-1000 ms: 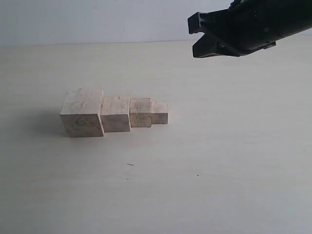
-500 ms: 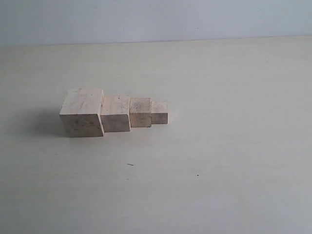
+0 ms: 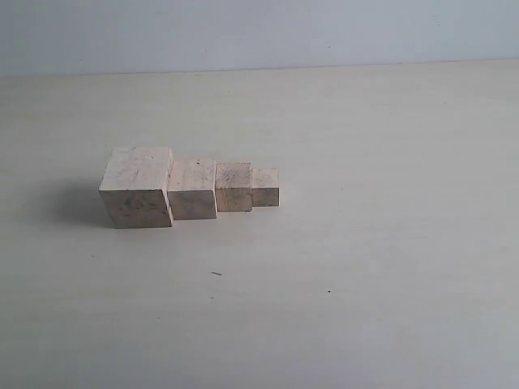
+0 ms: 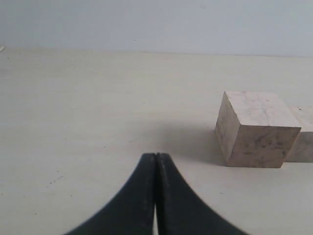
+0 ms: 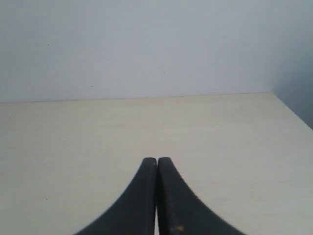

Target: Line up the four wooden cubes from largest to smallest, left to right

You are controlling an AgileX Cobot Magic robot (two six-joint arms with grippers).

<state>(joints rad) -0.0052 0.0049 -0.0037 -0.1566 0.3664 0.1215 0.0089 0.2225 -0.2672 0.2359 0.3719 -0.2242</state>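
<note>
Colour and pattern log: pale tones nearly throughout.
Largest cube (image 3: 137,188), second cube (image 3: 193,189), third cube (image 3: 233,187) and smallest cube (image 3: 265,187): pale beige bare wood, faint brown speckling; tops lighter, front faces tan. Desk (image 3: 365,243): cream, faint horizontal grain, a few tiny dark specks. Wall (image 3: 243,32): plain pale blue-grey. Left jaws and right jaws: plain black.

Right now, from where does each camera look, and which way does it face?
Exterior: above the table, looking down at the four wooden cubes; no robot part.
Left wrist: low behind the shut left gripper, facing the largest cube.
Right wrist: behind the shut right gripper, facing table and wall.
Shared: exterior and left wrist show the largest cube.
</note>
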